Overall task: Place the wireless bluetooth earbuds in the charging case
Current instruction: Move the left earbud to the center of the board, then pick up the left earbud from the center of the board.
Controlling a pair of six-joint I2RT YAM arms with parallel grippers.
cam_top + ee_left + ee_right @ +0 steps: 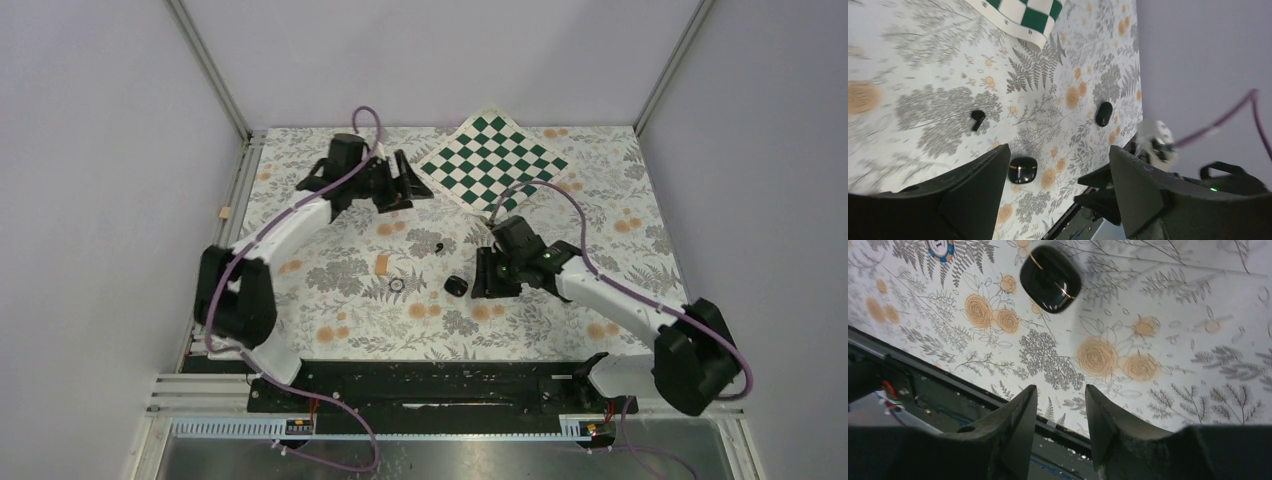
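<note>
The charging case (456, 285) is a glossy black pebble with a thin gold seam. It lies lid-closed on the floral mat, also seen in the left wrist view (1022, 170) and the right wrist view (1050, 277). One tiny black earbud (440, 246) rests alone on the mat a little farther back (977, 119). A second black oval, too big for an earbud (1104, 113), lies off toward the right arm. My right gripper (487, 275) hovers just right of the case, open and empty (1061, 389). My left gripper (400, 185) is at the back, open wide, holding nothing (1060, 150).
A green-and-white chequered board (490, 160) lies at the back right of the mat. A small dark ring (397, 286) and a tan strip (385, 263) sit left of the case. The black base rail (440, 385) runs along the near edge.
</note>
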